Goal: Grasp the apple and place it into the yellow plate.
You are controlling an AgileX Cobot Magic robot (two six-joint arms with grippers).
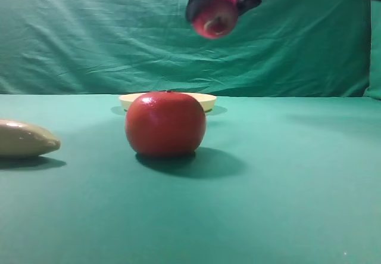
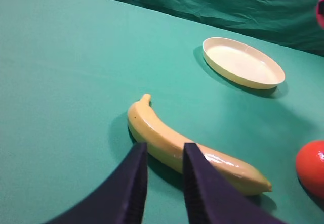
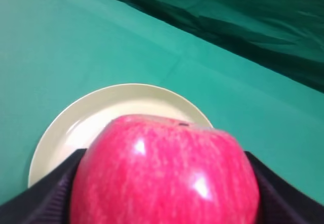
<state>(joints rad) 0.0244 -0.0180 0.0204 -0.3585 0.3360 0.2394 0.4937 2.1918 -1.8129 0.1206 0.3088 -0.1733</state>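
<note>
Green cloth covers the tabletop [image 1: 286,186] and hangs behind it, and high above it the right claw [image 3: 164,183] is clamped on the apple [image 3: 164,171], its dark fingers [image 3: 43,193] pressed to both sides of the fruit. Below and to the left of the apple lies the yellow plate [image 3: 66,128], bare, with the red ball [image 1: 165,124] in front of the plate. Left of the plate, the left claw [image 2: 164,155] hangs with its fingers a narrow gap apart over the banana [image 2: 167,143], holding nothing.

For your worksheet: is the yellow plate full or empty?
Empty: the yellow plate shows a bare inside; the apple hangs above in the right tool.
</note>
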